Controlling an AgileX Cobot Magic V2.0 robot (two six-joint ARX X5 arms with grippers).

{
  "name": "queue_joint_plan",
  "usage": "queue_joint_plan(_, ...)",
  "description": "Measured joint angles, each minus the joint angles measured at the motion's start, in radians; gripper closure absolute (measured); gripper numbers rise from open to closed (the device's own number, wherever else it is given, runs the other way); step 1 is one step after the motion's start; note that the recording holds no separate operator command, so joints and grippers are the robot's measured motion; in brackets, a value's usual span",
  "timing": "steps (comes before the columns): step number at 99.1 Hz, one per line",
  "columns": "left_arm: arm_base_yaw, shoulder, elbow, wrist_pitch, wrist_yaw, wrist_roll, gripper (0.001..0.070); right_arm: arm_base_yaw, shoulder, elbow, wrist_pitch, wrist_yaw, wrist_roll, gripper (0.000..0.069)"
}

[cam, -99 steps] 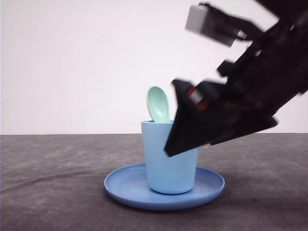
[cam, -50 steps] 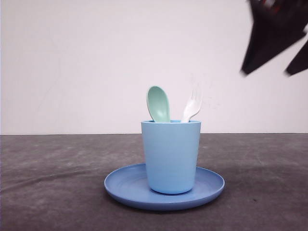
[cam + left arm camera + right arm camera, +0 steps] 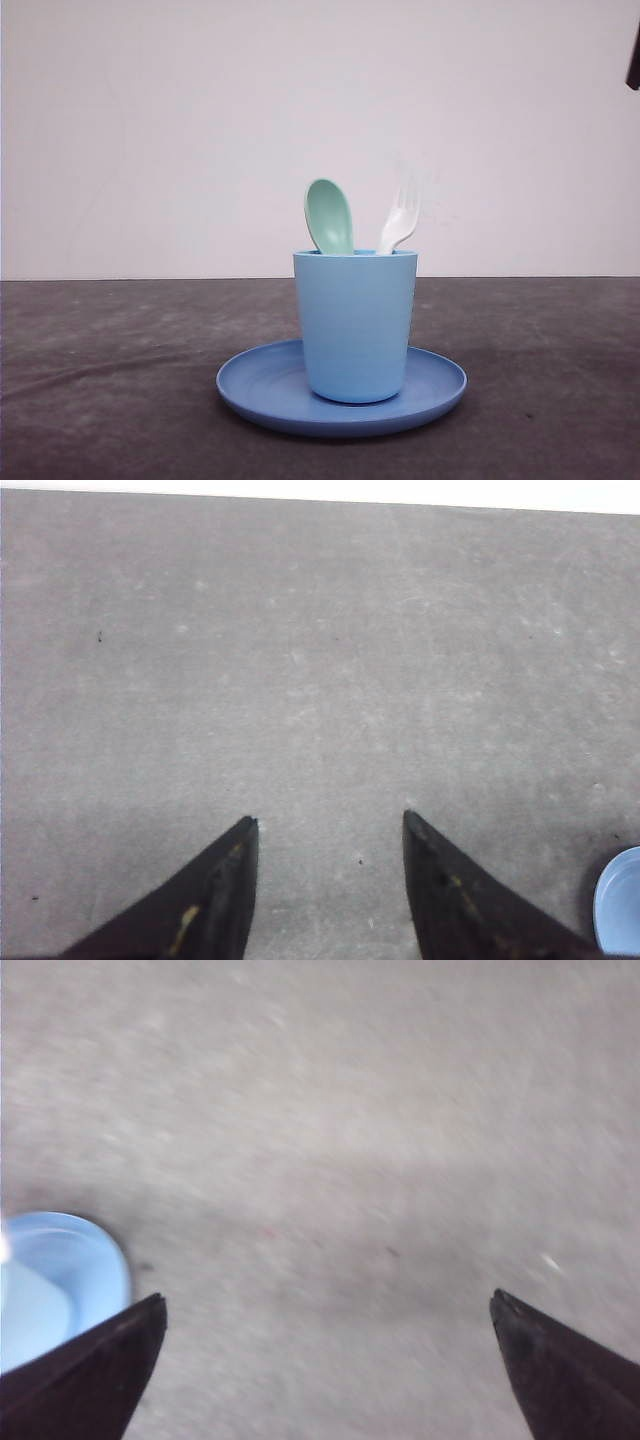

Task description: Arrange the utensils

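Spoon [image 3: 329, 216] and fork [image 3: 399, 219] upright, handles down in cup [image 3: 355, 325] on plate [image 3: 430, 385], long axes near vertical; right gripper [image 3: 325, 1310] spread empty, nearer; left gripper [image 3: 330, 825] parted, empty, further off

Matt plastic cup [image 3: 355, 325] (spoon [image 3: 329, 216] smooth), rough table [image 3: 110, 380].
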Motion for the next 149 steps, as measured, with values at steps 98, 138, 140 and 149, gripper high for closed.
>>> queue_joint_plan(98, 0.0, 0.0, 0.0, -0.035, 0.0, 0.004, 0.0691, -0.008, 0.0, 0.0, -0.034, 0.034, -0.011, 0.069)
queue_joint_plan(138, -0.002, -0.001, 0.0, -0.035, 0.0, 0.004, 0.0691, -0.008, 0.0, 0.0, 0.023, 0.034, -0.011, 0.069)
queue_joint_plan(140, -0.003, -0.003, 0.0, -0.035, -0.001, 0.004, 0.0691, -0.008, 0.0, 0.0, 0.023, 0.034, -0.011, 0.069)
queue_joint_plan(149, -0.007, -0.051, -0.026, -0.024, -0.051, 0.019, 0.0691, -0.008, 0.0, 0.0, 0.023, 0.034, -0.011, 0.069)
